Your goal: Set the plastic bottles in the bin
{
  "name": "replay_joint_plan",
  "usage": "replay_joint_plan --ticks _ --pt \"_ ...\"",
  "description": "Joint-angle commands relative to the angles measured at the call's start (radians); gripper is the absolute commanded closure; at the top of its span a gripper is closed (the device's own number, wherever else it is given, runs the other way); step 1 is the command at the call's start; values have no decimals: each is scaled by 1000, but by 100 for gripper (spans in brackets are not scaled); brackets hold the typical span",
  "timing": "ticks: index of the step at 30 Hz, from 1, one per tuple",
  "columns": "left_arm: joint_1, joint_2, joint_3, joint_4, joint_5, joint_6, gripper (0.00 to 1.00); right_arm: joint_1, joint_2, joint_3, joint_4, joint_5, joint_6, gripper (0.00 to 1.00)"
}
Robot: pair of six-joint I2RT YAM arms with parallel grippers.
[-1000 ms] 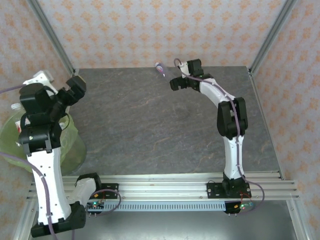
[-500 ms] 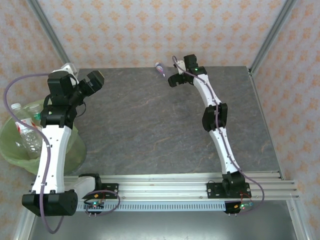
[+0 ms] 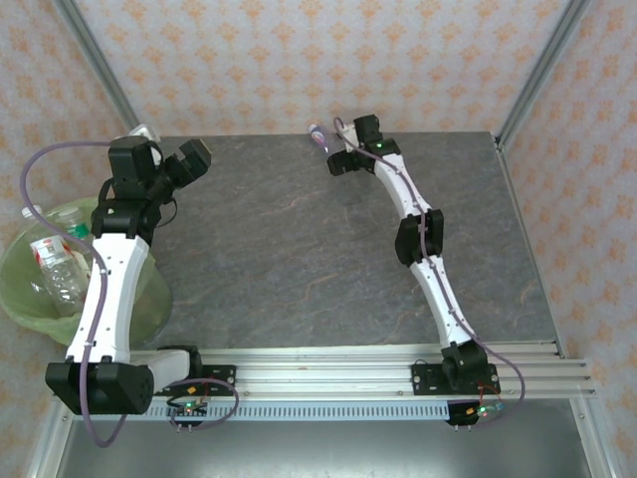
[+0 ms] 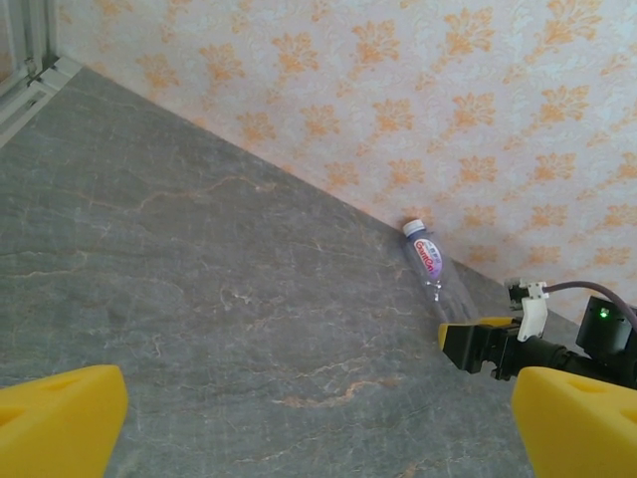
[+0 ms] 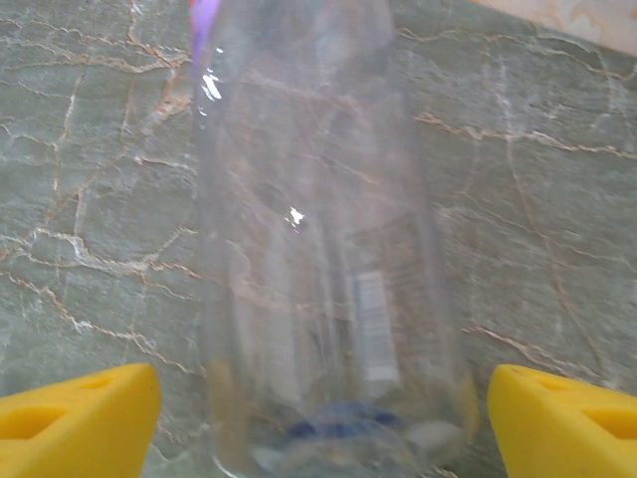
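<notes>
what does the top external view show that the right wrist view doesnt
Top external: the bin with bottles inside, and the open left gripper. Right wrist: up close, yellow fingers flanking the lying bottle, gaps on both sides. Both: that bottle, the right gripper and the grey table.

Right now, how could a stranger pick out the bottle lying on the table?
Follow the grey table to its far edge by the wall. A small clear bottle lies there at the right gripper, alone, unlike those in the green bin.
</notes>
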Motion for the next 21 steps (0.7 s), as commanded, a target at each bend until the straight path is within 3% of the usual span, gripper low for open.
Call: replay_joint_plan --ticks 1,21 --pt "-8 20 -2 29 -33 35 0 6 18 21 44 73 -3 19" --pt "-8 122 24 52 -7 61 0 9 22 18 78 76 -24 48"
